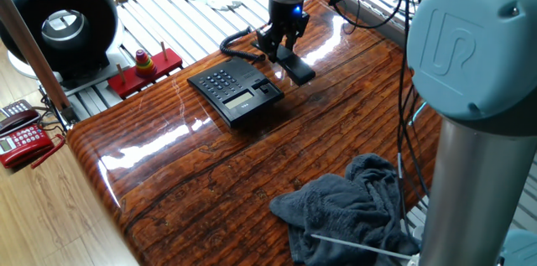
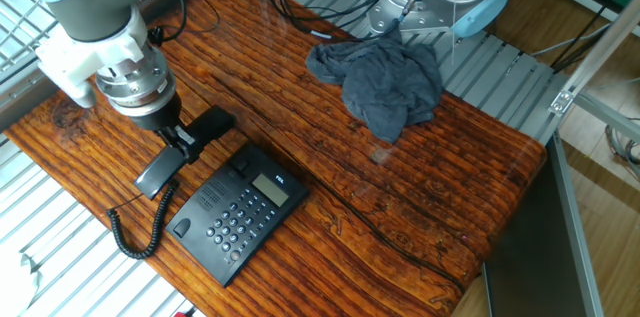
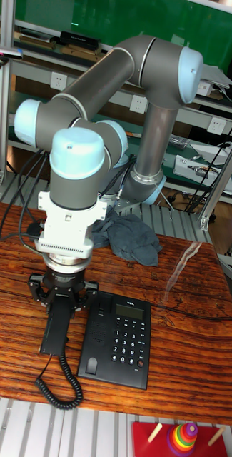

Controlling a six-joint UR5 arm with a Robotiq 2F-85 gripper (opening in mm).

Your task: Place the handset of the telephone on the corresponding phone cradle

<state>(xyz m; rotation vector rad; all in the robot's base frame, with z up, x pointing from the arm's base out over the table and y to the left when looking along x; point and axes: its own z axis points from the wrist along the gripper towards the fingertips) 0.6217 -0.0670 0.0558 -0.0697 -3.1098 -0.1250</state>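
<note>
Step in hand: carry; we judge the handset (image 2: 178, 145) lifted clear of the surface (image 2: 420, 207), not yet seated; the gripper (image 2: 176, 139) is clamped on its middle, holding it tilted just beside the base (image 2: 235, 215), on the side of the cradle (image 3: 94, 334).
Next move, as we judge it: shift across over the cradle, line the bar up with the strip, lower, release.
Handset: slim black bar, thicker ends; coiled cord (image 2: 135, 232) trails from the lower end.
</note>
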